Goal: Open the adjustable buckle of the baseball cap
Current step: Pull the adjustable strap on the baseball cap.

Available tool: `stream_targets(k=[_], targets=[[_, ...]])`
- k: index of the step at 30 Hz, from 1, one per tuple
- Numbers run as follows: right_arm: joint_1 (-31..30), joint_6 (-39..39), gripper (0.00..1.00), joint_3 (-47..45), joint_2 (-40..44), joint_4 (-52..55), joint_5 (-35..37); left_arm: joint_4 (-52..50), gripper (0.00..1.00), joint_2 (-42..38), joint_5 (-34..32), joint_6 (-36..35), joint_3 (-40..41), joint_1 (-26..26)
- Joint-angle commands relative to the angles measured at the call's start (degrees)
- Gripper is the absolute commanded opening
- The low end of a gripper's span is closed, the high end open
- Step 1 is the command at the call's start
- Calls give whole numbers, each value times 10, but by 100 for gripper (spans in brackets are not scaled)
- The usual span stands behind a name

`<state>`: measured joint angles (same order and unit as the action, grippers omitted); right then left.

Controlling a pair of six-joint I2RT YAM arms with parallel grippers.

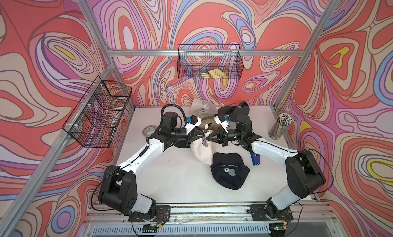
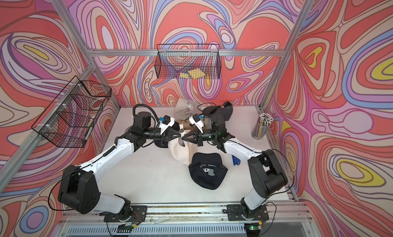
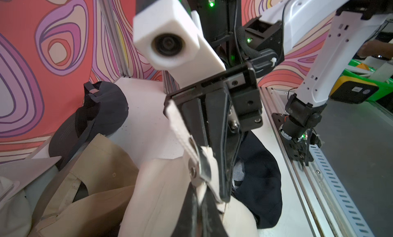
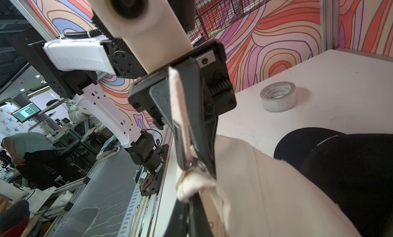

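The cream baseball cap (image 1: 201, 153) is held up over mid-table with its back strap lifted. My left gripper (image 1: 203, 137) and right gripper (image 1: 208, 138) meet tip to tip above it. In the left wrist view the left gripper (image 3: 196, 189) is shut on the cream strap right below the metal buckle (image 3: 201, 167). The strap's loose tail (image 3: 180, 127) runs up along the opposite fingers. In the right wrist view the right gripper (image 4: 191, 195) is shut on a bunched piece of the strap (image 4: 191, 183), just past the buckle (image 4: 188, 143). Whether the buckle's flap is raised cannot be told.
A black cap (image 1: 229, 172) lies in front of the cream one. More caps sit behind: cream (image 1: 200, 108), tan (image 1: 207, 122) and dark (image 1: 236, 111). There is a tape roll (image 1: 150, 130) at the left, a pencil cup (image 1: 280, 125) at the right and a blue object (image 1: 255, 158) under the right arm.
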<state>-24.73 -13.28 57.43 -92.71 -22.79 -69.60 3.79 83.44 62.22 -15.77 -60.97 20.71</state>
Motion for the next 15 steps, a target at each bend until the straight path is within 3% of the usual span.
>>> stream_targets(k=[1,6,11,15], targets=[[-2,19,0,8,1,24,19,107,0,5,-1,126,-1,2],[-2,39,0,4,1,58,63,125,0,6,-50,224,-12,-8],[-2,40,0,-12,4,59,80,230,0,11,-64,363,0,-39],[-2,37,0,-26,14,54,83,256,0,5,-64,402,0,-53]])
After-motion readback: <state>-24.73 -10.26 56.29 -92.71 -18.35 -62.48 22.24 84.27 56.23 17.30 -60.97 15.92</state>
